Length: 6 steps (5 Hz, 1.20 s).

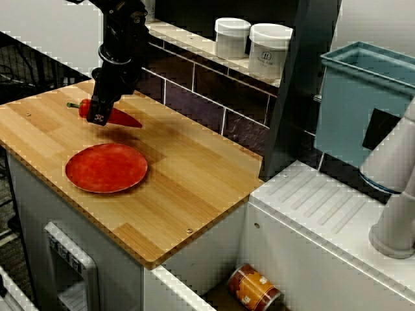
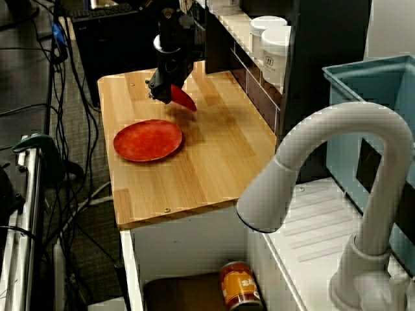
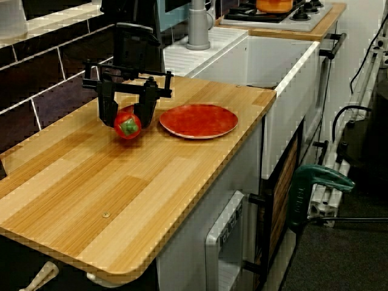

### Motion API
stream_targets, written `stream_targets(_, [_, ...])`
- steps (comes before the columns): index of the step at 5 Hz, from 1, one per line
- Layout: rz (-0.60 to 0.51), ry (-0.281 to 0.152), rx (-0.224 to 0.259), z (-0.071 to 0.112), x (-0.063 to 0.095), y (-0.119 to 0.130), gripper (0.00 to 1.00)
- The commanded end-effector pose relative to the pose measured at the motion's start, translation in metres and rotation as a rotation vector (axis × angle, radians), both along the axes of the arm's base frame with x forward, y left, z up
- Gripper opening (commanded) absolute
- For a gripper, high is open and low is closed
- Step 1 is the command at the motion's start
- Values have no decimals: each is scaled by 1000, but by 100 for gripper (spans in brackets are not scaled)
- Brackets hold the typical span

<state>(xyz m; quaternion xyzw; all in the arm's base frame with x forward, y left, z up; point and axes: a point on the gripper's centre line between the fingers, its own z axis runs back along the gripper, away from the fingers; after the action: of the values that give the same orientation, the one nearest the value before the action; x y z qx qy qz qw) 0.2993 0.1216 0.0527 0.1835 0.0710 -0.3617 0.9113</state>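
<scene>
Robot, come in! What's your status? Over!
Jaws shut on red pepper. Pepper low over wooden counter, contact unclear. Red plate beside it, apart, nothing on it. Nothing between pepper and plate.

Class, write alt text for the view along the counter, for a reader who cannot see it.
A black gripper holds a red pepper close to a wooden counter. A red plate lies beside it, with a sink and stove behind.

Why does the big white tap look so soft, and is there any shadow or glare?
View over the tap: tap looms near the lens, soft-edged. High side view: red pepper casts a soft shadow on the counter. Low end view: red plate shows mild sheen.
</scene>
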Motion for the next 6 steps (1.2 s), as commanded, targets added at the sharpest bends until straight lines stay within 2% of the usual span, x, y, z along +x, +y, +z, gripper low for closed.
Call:
stream_targets(1, [-23,-57,-79,36,-11,17,100])
stream_targets(2, [-34,-59,-146,44,-20,24,100])
stream_targets(3, [7,-20,-278,50,-27,34,100])
stream_targets(4, [83,-17,-402,60,-36,51,100])
stream_targets(5, [157,4,-467,61,-41,52,100])
stream_targets(6, [299,7,-595,55,-48,45,100])
